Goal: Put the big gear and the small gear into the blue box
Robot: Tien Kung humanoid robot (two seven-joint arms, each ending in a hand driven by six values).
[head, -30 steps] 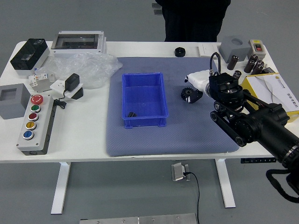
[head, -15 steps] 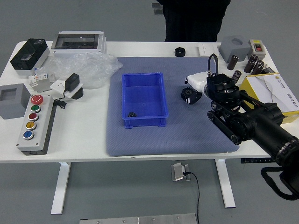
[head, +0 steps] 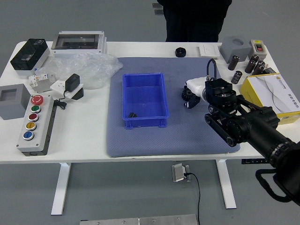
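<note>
Right arm (head: 253, 122) slanting in from the right, right hand (head: 197, 87) low at the big gear (head: 185, 95), grip state cannot be told, small gear (head: 132, 115) inside blue box (head: 144, 121), grey-blue mat (head: 168, 140), white table (head: 84, 136), dark-clothed person (head: 192, 18) beyond, grey floor (head: 117, 192).

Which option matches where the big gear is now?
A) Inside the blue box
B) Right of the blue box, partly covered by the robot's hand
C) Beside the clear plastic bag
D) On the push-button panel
B: the dark teeth of the big gear show at the edge of the right hand, to the right of the blue box.
</note>
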